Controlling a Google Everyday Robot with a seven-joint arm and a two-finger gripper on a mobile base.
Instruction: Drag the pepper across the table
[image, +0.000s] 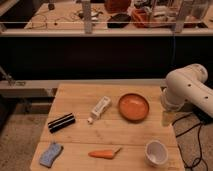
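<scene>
Jaws open — arm right of table.

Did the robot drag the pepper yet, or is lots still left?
Nothing looks done: the long orange pepper lies alone near the front edge of the wooden table, between a blue sponge and a white cup. In hand: the white robot arm sits at the table's right side, its gripper open. Left: reaching the pepper and dragging it across.
</scene>
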